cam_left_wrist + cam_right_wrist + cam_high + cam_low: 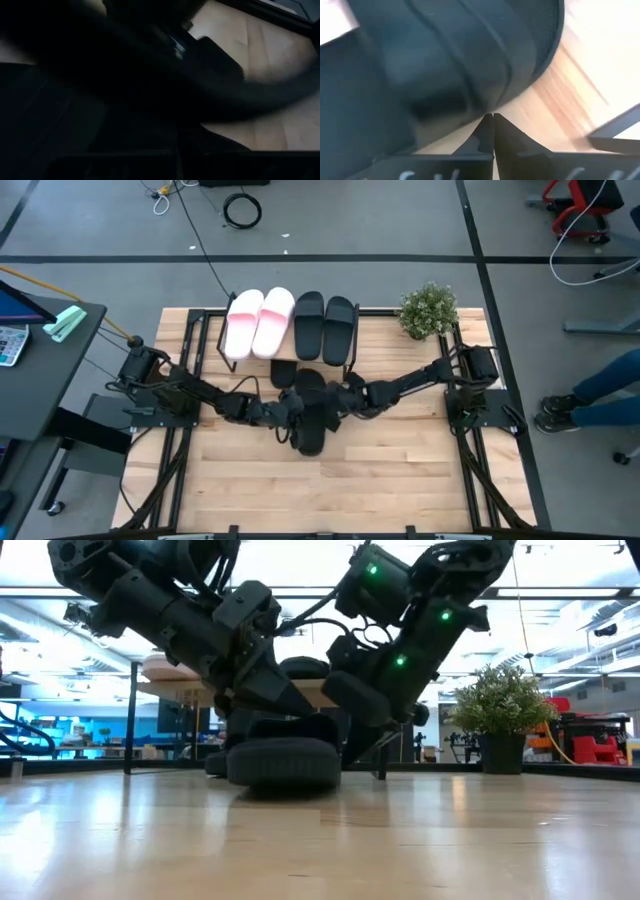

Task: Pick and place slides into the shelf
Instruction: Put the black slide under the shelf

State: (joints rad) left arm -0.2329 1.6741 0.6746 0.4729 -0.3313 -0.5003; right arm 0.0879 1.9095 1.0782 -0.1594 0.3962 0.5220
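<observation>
Two pale pink slides and two black slides lie side by side on the shelf at the table's far edge. Black slides lie mid-table in front of it; in the low view one rests sole-down on the wood. My left gripper sits at that slide's left side, and its wrist view is filled by dark slide. My right gripper is at the slide's right side, shut with nothing between its fingers. My left gripper is down on the black slide, slanting in from the table's left, but its own body and the dark slide hide the place of contact. My right gripper slants down from the table's right. Its shut fingertips meet the slide's rounded sole edge, which lies on the table.
A small potted plant stands at the far right corner beside the shelf. Another black slide lies just in front of the shelf. Bare wooden tabletop stretches toward the near edge.
</observation>
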